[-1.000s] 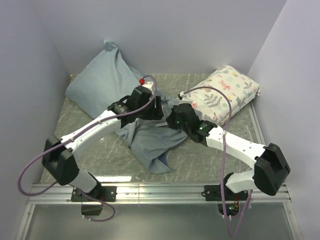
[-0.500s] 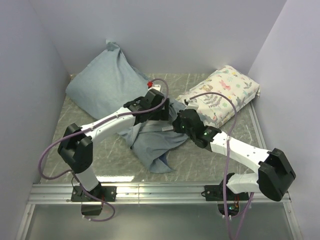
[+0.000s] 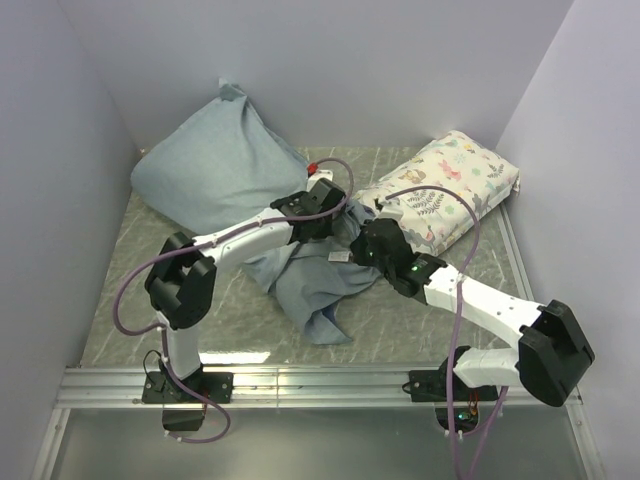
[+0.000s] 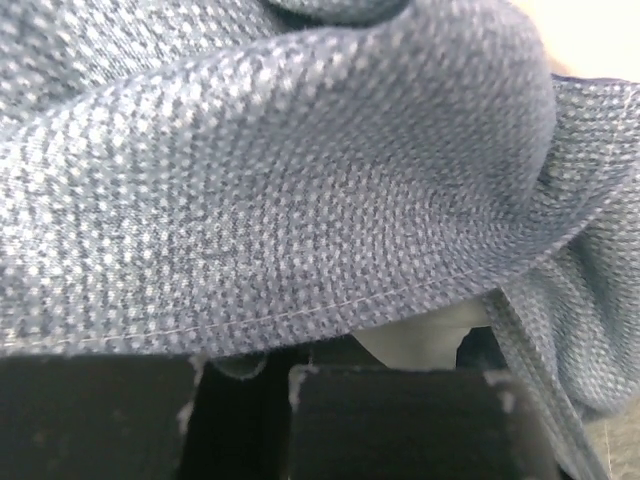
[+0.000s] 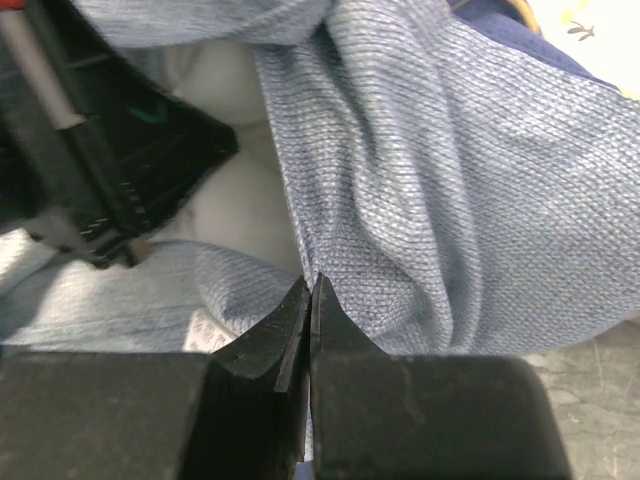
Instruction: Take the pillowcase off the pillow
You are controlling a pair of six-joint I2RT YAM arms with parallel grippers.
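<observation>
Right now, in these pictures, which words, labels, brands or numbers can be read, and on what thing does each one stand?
No text can be read.
On the pillowcase, a small white label: its marks are too blurred to read.
On the printed pillow: only flowers and leaves, no words visible.

Your overhead view is evenly, softly lit from above: faint shadows under the arms, one white glare patch on the green-grey marbled table top (image 3: 235,357). Left wrist view is dim, with the limp grey-blue woven pillowcase (image 4: 300,200) sharp mid-frame. Right wrist view washes out top right.
</observation>
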